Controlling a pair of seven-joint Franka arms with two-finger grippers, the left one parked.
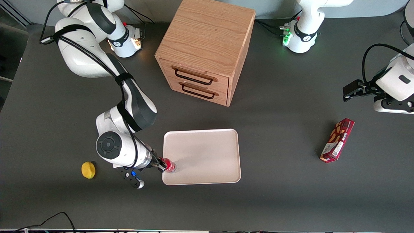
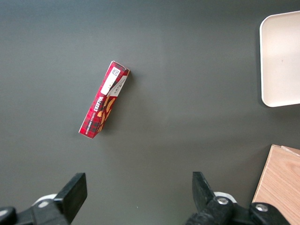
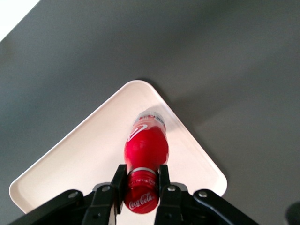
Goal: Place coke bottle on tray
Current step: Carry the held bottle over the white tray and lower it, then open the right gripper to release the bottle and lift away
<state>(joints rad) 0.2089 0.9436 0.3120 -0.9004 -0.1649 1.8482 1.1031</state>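
Observation:
The coke bottle (image 1: pixel 170 166) is a small red bottle with a red cap. It stands over the tray's corner nearest the front camera, toward the working arm's end. In the right wrist view the coke bottle (image 3: pixel 146 149) is upright with its clear base on or just above the tray (image 3: pixel 84 159). My gripper (image 3: pixel 141 180) is shut on its neck just under the cap. In the front view the gripper (image 1: pixel 162 164) reaches in from beside the pale cream-pink tray (image 1: pixel 207 155).
A wooden drawer cabinet (image 1: pixel 207 48) stands farther from the front camera than the tray. A yellow object (image 1: pixel 88 170) lies beside my arm. A dark red snack box (image 1: pixel 337 139) lies toward the parked arm's end and shows in the left wrist view (image 2: pixel 103 104).

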